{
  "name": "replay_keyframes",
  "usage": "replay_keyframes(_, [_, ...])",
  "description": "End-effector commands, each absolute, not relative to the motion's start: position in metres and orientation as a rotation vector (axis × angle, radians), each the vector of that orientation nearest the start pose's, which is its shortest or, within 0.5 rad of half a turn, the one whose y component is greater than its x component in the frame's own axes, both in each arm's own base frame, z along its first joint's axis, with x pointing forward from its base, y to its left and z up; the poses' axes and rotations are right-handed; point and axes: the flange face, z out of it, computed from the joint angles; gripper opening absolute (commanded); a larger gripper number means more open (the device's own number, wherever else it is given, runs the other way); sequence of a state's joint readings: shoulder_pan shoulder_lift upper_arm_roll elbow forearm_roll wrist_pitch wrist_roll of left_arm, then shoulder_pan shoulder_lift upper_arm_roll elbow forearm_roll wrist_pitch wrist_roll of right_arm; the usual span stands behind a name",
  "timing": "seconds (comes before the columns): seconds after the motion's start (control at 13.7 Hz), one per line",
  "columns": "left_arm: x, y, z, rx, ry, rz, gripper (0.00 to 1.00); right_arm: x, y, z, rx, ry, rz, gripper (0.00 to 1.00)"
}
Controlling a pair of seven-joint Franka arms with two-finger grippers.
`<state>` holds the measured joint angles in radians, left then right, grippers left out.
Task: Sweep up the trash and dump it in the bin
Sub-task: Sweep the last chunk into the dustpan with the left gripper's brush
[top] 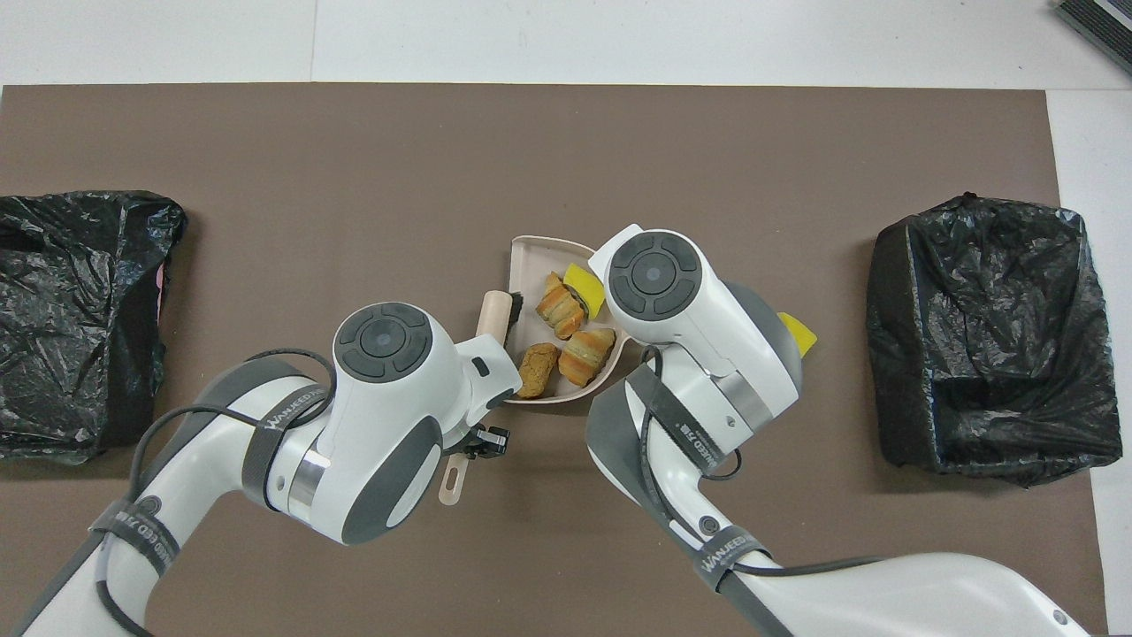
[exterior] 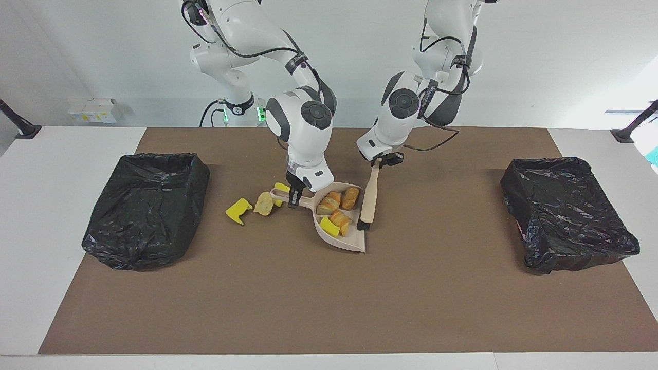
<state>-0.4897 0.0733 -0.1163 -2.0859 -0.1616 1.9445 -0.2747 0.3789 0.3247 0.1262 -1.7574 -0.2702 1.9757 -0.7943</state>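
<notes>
The right gripper pinched the dustpan handle to steady it. The left gripper clamped the brush beside the dustpan. Four trash pieces sat inside the dustpan, three near its handle.

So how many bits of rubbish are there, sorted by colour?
Yellow chunks: 3
Brown bread lumps: 4
Total: 7
</notes>
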Motion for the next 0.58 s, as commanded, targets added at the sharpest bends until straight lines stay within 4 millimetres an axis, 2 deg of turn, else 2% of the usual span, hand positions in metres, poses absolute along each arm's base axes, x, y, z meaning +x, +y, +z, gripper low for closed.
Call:
replay_keyframes(0.0, [0.428, -0.307, 0.397, -3.137, 0.165, 0.400, 0.00, 0.569, 0.271, 0.401, -2.479, -2.136, 0.191, 0.00])
replay_keyframes(0.07, [0.424, -0.306, 0.399, -3.122, 0.076, 0.419, 0.00, 0.571, 0.267, 0.407, -2.449, -2.136, 0.177, 0.00])
replay_keyframes(0.22, [0.406, -0.309, 0.403, -3.076, -0.102, 0.448, 0.00, 0.581, 0.244, 0.420, -2.440, -2.116, 0.157, 0.00])
replay_keyframes(0.36, [0.374, -0.318, 0.399, -3.044, -0.106, 0.455, 0.00, 0.582, 0.231, 0.433, -2.417, -2.114, 0.144, 0.00])
replay_keyframes(0.51, [0.338, -0.322, 0.392, -3.025, -0.037, 0.452, 0.00, 0.587, 0.209, 0.443, -2.391, -2.124, 0.152, 0.00])
